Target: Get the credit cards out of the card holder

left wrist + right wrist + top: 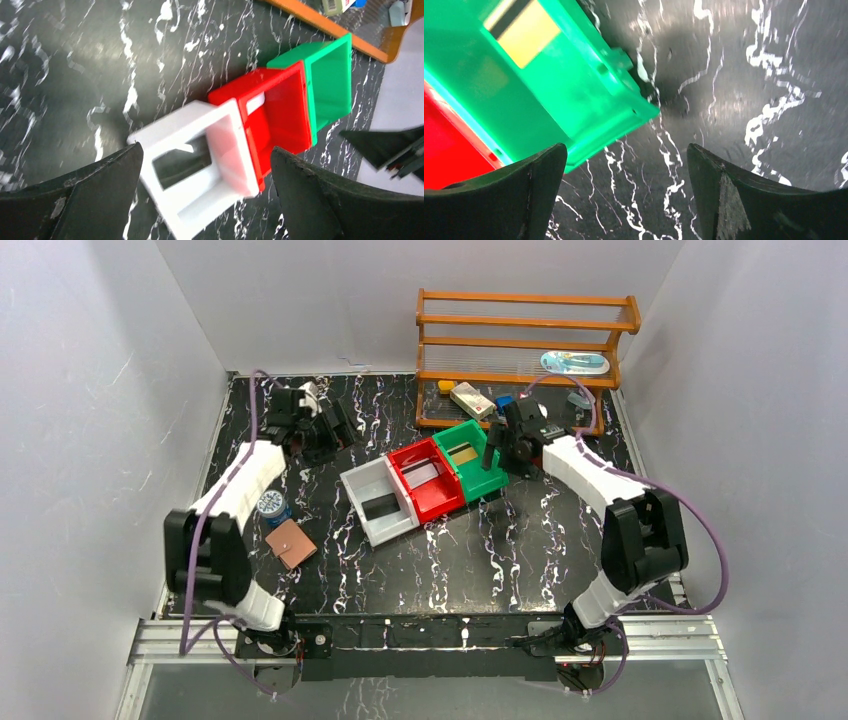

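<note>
card holder (pixel 291 543) lies flat and looks folded shut at lower left of the top view, on the table (pixel 520 550) just beside a small can (pixel 271 506); neither tool is near it; left gripper (pixel 335 426) is up in the upper left, jaws spread w/ nothing between them; right gripper (pixel 505 445) hangs at the green bin (pixel 470 460), centre-right, also spread and empty; credit cards (pixel 521 32) seem out, approx one per bin: a yellowish one in green, a pale one in the red bin (pixel 427 482), a dark one in the white bin (pixel 380 502) (can't tell if more sit inside the holder); so prob. the closing step; next move, if any, needs the left arm to reach the white bin and help straighten the row of bins.
</note>
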### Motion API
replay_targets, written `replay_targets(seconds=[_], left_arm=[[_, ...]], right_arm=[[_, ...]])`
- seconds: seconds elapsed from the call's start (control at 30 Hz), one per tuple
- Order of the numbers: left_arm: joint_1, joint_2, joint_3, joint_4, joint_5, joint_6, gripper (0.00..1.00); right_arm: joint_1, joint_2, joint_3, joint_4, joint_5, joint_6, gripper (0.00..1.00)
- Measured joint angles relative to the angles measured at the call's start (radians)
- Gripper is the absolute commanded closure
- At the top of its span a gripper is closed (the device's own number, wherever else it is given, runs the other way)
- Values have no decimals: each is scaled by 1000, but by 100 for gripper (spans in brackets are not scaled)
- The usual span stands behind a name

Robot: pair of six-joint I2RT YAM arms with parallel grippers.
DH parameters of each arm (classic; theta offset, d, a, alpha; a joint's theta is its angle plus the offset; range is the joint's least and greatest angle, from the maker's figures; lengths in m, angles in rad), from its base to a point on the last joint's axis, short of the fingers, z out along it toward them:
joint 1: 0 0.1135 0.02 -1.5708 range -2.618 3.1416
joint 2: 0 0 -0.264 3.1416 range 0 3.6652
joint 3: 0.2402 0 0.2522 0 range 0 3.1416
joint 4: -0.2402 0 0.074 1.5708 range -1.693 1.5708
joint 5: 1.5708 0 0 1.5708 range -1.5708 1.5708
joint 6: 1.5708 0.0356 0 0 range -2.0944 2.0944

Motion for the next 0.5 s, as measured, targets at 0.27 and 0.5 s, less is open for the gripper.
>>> replay_targets(seconds=[0.27, 0.5], left_arm=[[0, -336, -288, -61, 21, -32, 7], [-51, -326, -362, -47, 122, -59, 9]], right_arm=[[0, 181, 220, 21, 6, -137, 3], [0, 266, 246, 24, -34, -171, 7]])
